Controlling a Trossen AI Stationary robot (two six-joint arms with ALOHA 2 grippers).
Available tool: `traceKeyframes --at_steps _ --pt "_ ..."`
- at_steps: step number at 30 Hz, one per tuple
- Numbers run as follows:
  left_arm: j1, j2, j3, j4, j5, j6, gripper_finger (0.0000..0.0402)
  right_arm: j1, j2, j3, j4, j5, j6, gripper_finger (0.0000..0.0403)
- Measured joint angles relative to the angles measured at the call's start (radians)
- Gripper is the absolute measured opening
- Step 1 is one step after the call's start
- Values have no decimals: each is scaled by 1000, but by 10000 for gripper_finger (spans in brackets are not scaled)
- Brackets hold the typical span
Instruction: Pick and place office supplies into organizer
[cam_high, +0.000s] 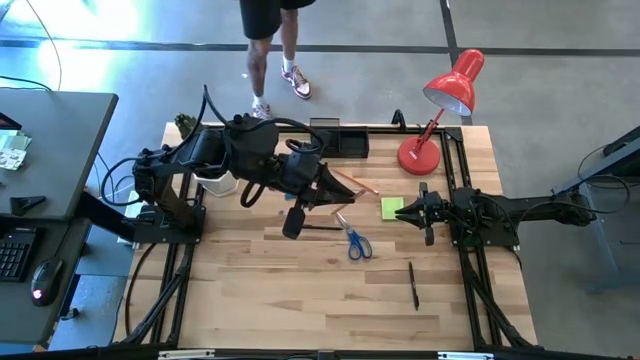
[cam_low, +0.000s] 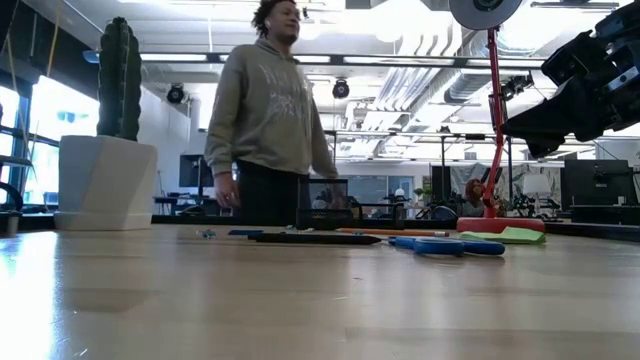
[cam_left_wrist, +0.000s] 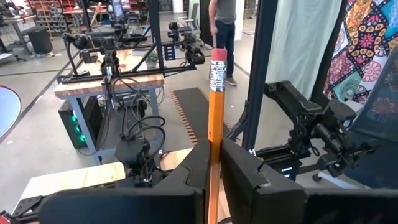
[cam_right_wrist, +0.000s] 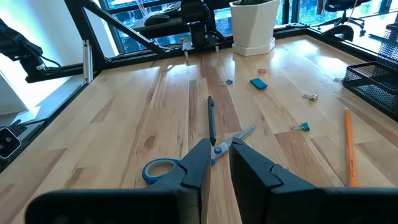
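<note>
Pinching a pencil (cam_left_wrist: 215, 118) between its closed fingers, the left gripper (cam_left_wrist: 214, 163) is raised above the table's middle, the orange wooden shaft standing up past the pads with its pink eraser and metal band on top. A thin, stiff, light stick like this handles easily but can pivot in a narrow grip, so holding near mid-length, as seems the case here, should keep it steady for lowering into the organizer (cam_high: 338, 140), the black mesh box at the far edge of the table (cam_high: 300, 290). The right gripper (cam_high: 407, 212) hovers low at the right by the yellow-green pad (cam_high: 391, 207), fingers a narrow gap apart and empty. That pad is soft-edged, flat and light; a grip across its opposite edges looks best. The scissors (cam_high: 355, 242) lie flat near the centre, blue plastic loops and slick metal blades, heavier, and best taken at the pivot. A second pencil (cam_right_wrist: 349, 146) lies beside the organizer, a smooth black pen (cam_high: 413, 283) sits nearer the front, and a small blue eraser (cam_right_wrist: 259, 83) and tiny clips are scattered toward the far left.
</note>
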Motion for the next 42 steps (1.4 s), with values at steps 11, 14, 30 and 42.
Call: traceKeyframes --at_steps 11,14,30,42 --pt "0 1 0 -110 0 0 19 0 0 0 0 0 0 53" --pt "0 14 0 -218 0 -3 19 0 0 0 0 0 0 53" --pt "4 29 -751 75 -19 -172 19 0 -1 0 0 0 0 53" --pt "41 106 -980 157 -19 -144 21 0 0 0 0 0 0 53"
